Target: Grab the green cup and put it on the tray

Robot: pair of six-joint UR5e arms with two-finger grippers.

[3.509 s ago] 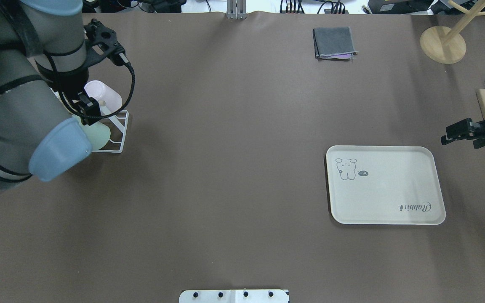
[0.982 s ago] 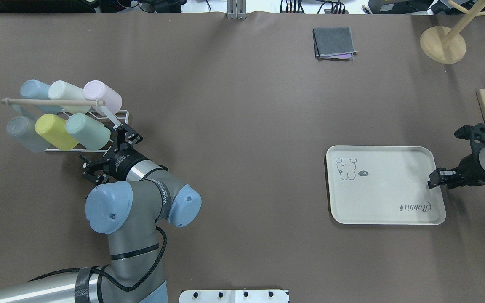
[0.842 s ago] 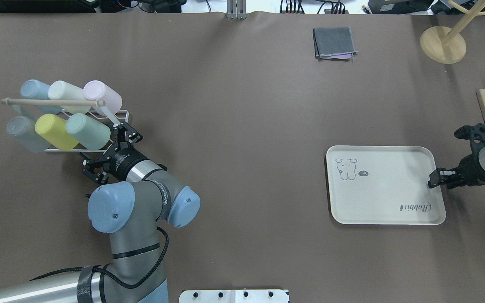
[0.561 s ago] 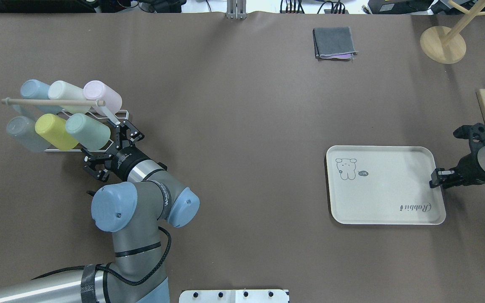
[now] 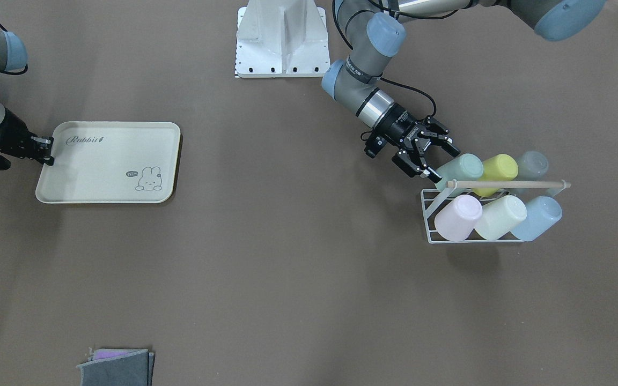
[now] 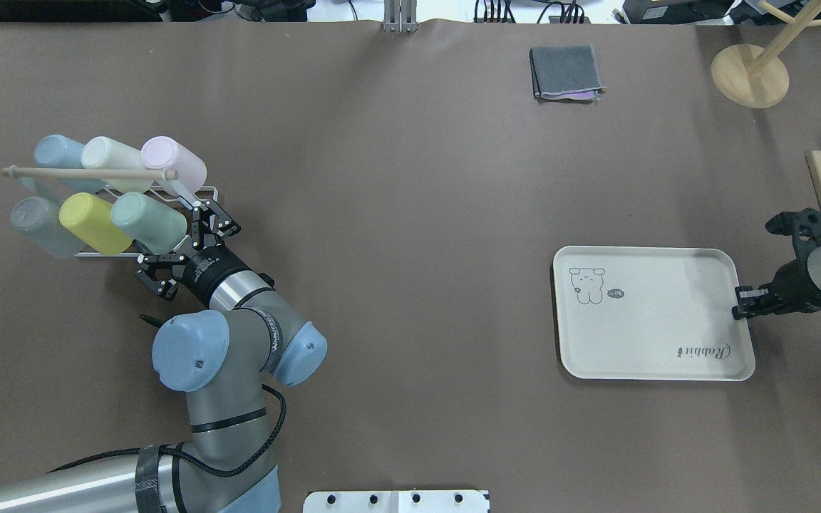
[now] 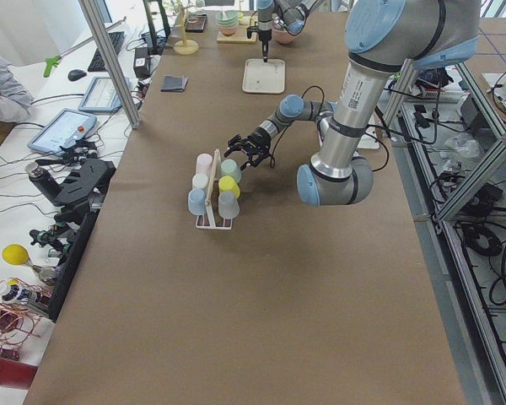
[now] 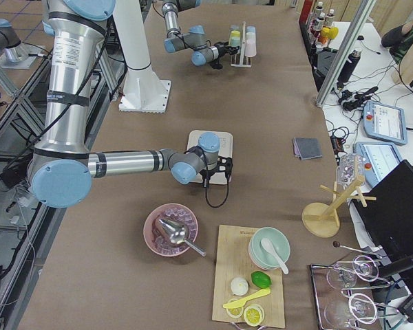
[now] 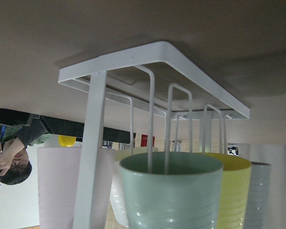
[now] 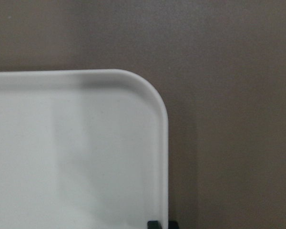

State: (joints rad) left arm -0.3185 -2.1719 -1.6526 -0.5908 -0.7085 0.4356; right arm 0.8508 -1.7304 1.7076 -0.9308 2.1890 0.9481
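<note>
We count six cups: green cup (image 6: 148,222), yellow cup (image 6: 93,222), grey cup (image 6: 43,226), pink cup (image 6: 173,162), cream cup (image 6: 112,155), blue cup (image 6: 60,152). We also count one rack (image 9: 133,55), one tray (image 6: 660,320), one folded cloth (image 6: 566,71).

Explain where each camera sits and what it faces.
Front-facing: across the table, facing the robot; both arms, left tool at the green cup.
Overhead: behind the robot, looking down; both arms, the tray.
Left side: table's end; left arm nearest.
Right side: opposite end; right arm nearest.
Left wrist: close on the cup in its rack; no tool.
Right wrist: tray's corner; fingertips barely visible.
Shared: front-facing and overhead both show rack, tray.
</note>
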